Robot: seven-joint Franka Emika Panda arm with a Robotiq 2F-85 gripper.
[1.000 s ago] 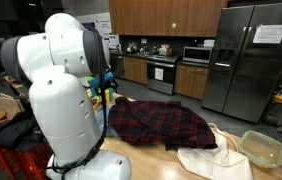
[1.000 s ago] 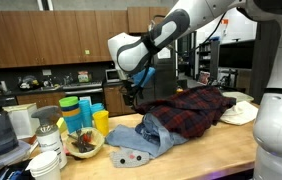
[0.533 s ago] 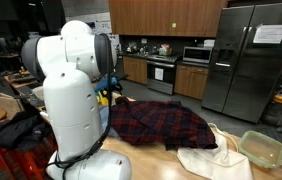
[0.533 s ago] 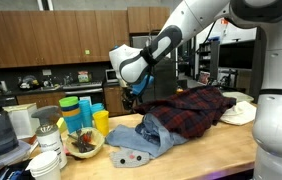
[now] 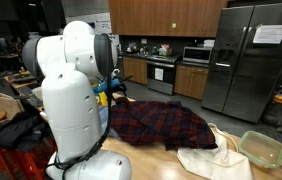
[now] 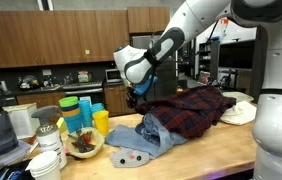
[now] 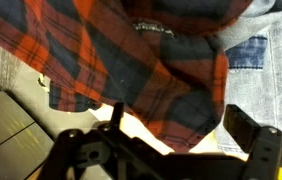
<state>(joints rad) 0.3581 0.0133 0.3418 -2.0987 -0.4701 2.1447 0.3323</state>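
Gripper: I have the gripper (image 6: 134, 97) hanging with its jaws wide apart, gripping nothing, just above one end of the plaid shirt (image 6: 186, 110).
Shirt: The red-and-navy shirt lies crumpled on the wooden counter (image 6: 206, 152). In the wrist view it fills most of the picture beneath my fingers (image 7: 116, 112).
Jeans: A pair of jeans (image 6: 141, 135) lies bunched, touching the shirt's end below the gripper.
Nearby: Stacked coloured cups (image 6: 84, 112) stand beside the jeans, and a cream cloth (image 5: 206, 158) rests at the shirt's far end.
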